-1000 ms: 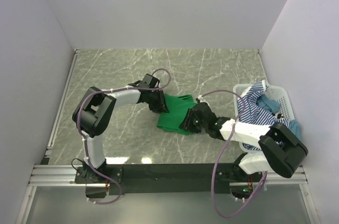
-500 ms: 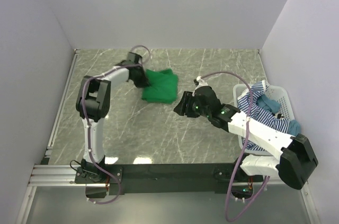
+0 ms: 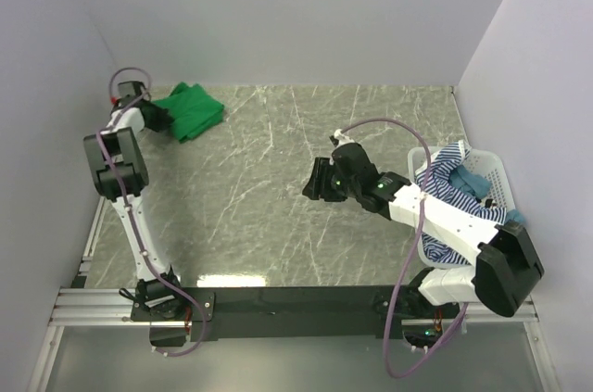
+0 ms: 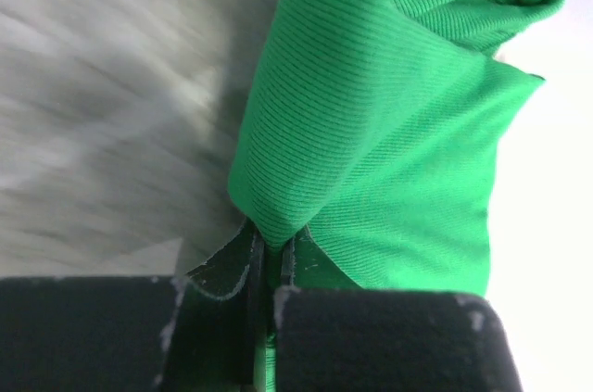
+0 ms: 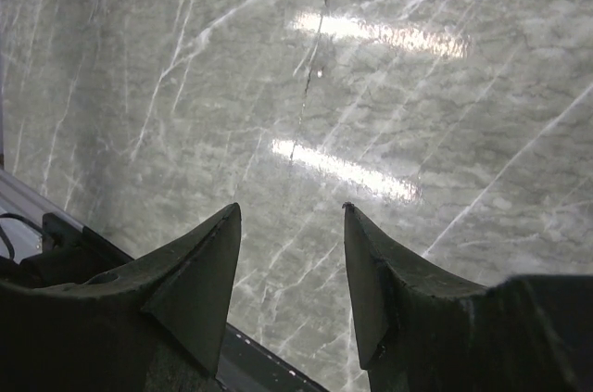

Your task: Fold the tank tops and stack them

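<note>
Green tank top [image 3: 193, 110]: looks folded, pinched tight in my left claw [image 4: 269, 258], bench [image 3: 278, 225] corner at 11 o'clock.
Right claw [image 5: 292, 253]: spread, empty, mid-bench.
Striped tank top [image 3: 434, 183], teal tank top [image 3: 471, 181]: unfolded in the basket [image 3: 494, 162], 3 o'clock.
Stack: not begun.

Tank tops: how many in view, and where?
3: green tank top far left in the left gripper; striped tank top draped over the basket; teal tank top inside. More may hide underneath.
</note>
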